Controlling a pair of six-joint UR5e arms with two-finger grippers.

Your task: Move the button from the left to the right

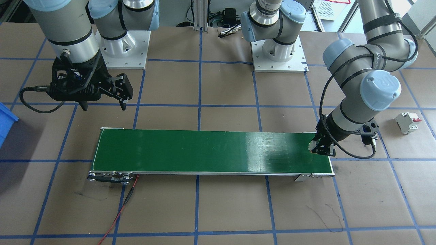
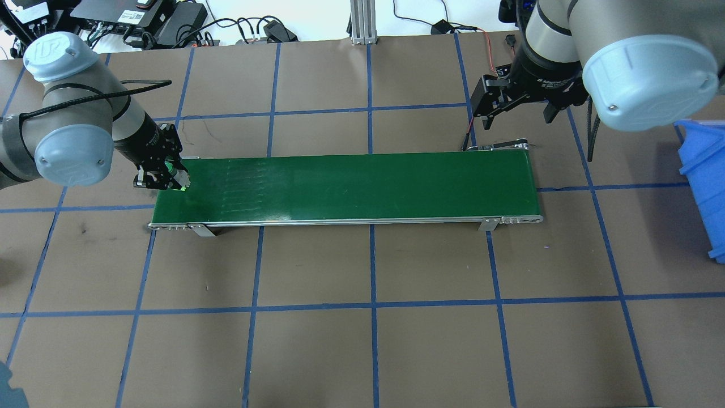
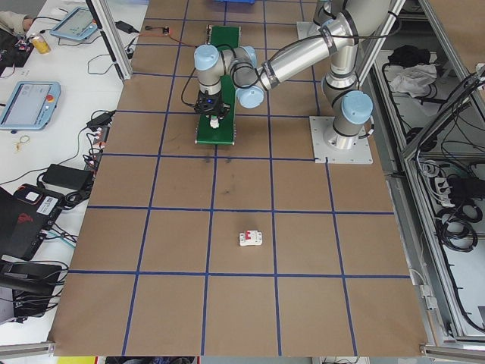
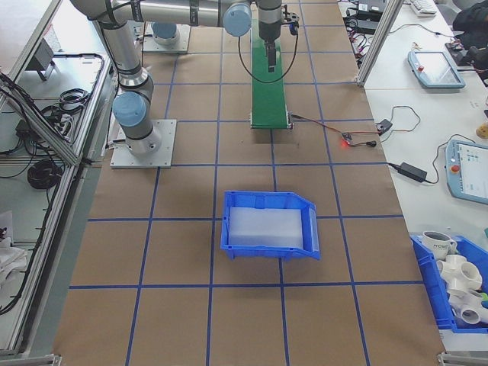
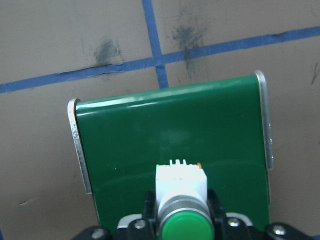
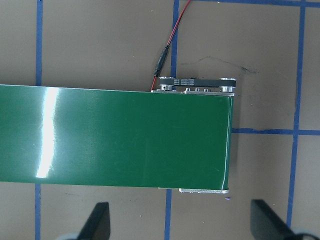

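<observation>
The button [image 5: 180,184] has a round green cap, a white boxy body and a sliver of orange at its base. My left gripper [image 5: 182,206] is shut on its sides, and I cannot tell if it rests on the belt. It sits over the left end of the green belt [image 2: 351,187], where the button [image 2: 180,181] shows between the left gripper's [image 2: 171,179] fingers. In the front-facing view that left gripper [image 1: 322,147] is at the belt's [image 1: 204,151] right end. My right gripper [image 2: 519,118] hangs open with nothing in it, above the belt's right end [image 6: 125,135].
A white block with a red switch [image 1: 407,122] lies on the table left of my left arm. A blue bin [image 2: 705,181] stands past the belt's right end. A red wire [image 1: 119,211] runs from the belt's motor end across the table.
</observation>
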